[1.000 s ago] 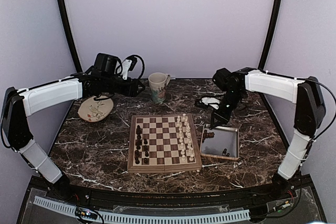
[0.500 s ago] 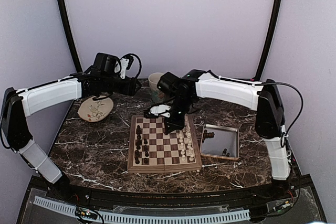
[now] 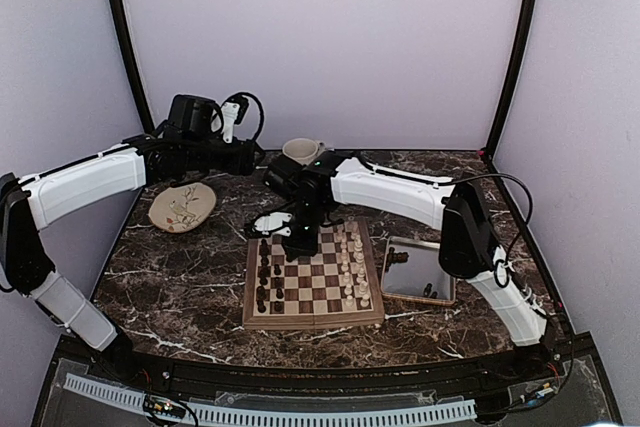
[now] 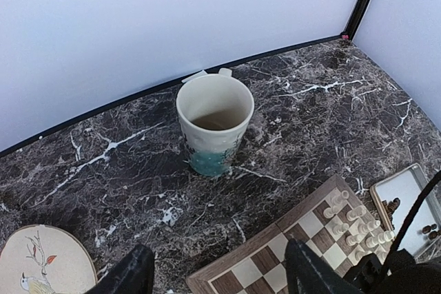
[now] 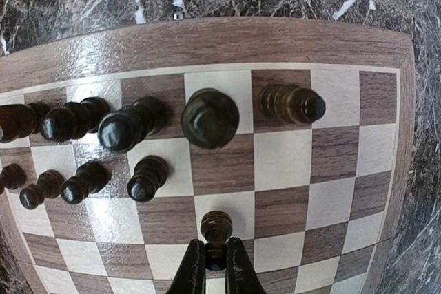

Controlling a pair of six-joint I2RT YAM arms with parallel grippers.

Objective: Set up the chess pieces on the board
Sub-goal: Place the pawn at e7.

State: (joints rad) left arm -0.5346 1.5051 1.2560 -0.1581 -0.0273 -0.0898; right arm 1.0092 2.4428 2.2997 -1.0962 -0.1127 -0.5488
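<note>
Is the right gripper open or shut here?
Shut on a dark chess piece: in the wrist view, the right gripper has both fingers pressed against its sides.

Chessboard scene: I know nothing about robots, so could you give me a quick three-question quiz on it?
1. True or false: the right gripper is shut on a dark chess piece.
2. What stands on the table beyond the board's far edge? A) mug B) bottle C) kettle
3. Fill in: the metal tray lies on the board's ___ side.
Key: 1 true; 2 A; 3 right.
</note>
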